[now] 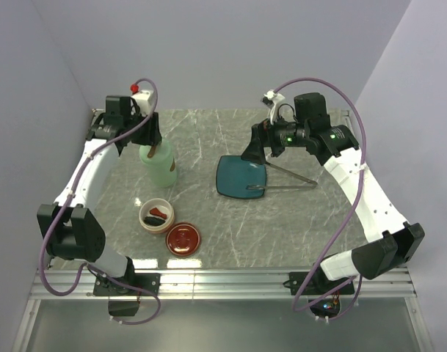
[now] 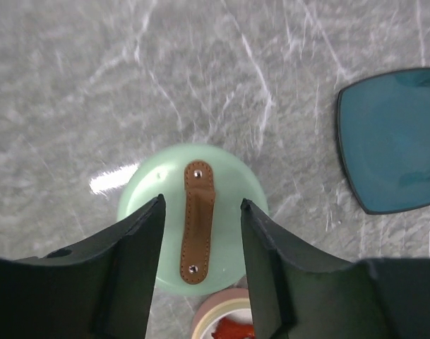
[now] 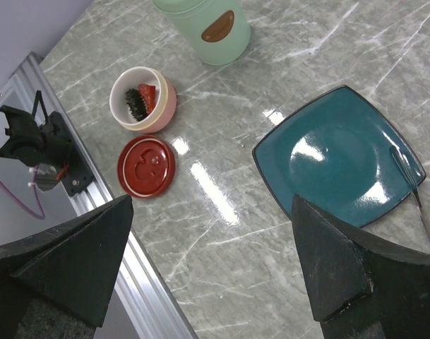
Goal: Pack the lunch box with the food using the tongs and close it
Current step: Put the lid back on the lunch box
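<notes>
Left gripper (image 2: 202,203): jaws apart, over lidded pot (image 1: 162,171). Right gripper (image 3: 211,203): jaws wide, above plate (image 3: 335,159); tongs (image 3: 411,182) on plate edge; bowl (image 3: 141,107) uncovered

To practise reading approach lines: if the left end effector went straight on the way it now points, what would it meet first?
Most likely the brown strap handle on the mint-green lid, which lies directly ahead of the left end effector, between its parted jaws. How far off it is cannot be judged.
</notes>
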`<state>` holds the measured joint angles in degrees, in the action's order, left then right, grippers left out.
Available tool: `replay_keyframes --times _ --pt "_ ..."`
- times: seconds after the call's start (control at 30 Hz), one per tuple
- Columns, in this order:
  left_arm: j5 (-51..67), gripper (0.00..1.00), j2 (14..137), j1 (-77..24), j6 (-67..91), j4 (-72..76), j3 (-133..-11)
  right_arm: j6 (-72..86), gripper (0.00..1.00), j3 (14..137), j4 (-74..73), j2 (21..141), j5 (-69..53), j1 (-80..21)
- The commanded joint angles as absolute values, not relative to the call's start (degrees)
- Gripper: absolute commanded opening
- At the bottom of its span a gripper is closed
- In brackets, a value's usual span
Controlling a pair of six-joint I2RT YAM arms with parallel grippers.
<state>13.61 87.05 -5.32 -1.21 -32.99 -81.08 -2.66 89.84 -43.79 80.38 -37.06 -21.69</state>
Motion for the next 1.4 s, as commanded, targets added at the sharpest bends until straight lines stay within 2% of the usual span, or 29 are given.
replay_keyframes --times 0.0,0.13,0.17,0.37,0.57,0.77,1.37 --pt "13.01 0.57 85.34 -5.36 -3.07 -35.50 -87.00 -3.34 1.00 91.49 -43.94 80.33 -37.27 -21.36" --pt "11.43 0.58 86.74 -5.36 -4.57 -41.29 -91.40 -3.51 1.00 92.02 -44.38 80.68 -37.27 -21.36" --pt "10.56 0.58 88.84 -5.36 -5.61 -46.01 -95.67 -3.52 1.00 92.37 -44.82 81.12 -37.27 -21.44" --pt "10.28 0.57 91.76 -5.45 -7.82 -50.36 -97.91 -3.60 1.00 92.99 -45.53 81.74 -37.44 -21.36" --pt "12.13 0.56 93.69 -6.24 -8.44 -51.77 -94.32 -3.43 1.00 93.25 -45.88 82.62 -37.88 -21.36" --pt "8.27 0.57 96.15 -8.00 -8.35 -49.22 -87.38 -3.34 1.00 93.43 -46.14 83.14 -38.40 -21.36" --pt "3.69 0.58 102.30 -9.93 -9.05 -51.50 -84.38 -4.13 1.00 92.99 -46.85 82.79 -37.79 -21.44"
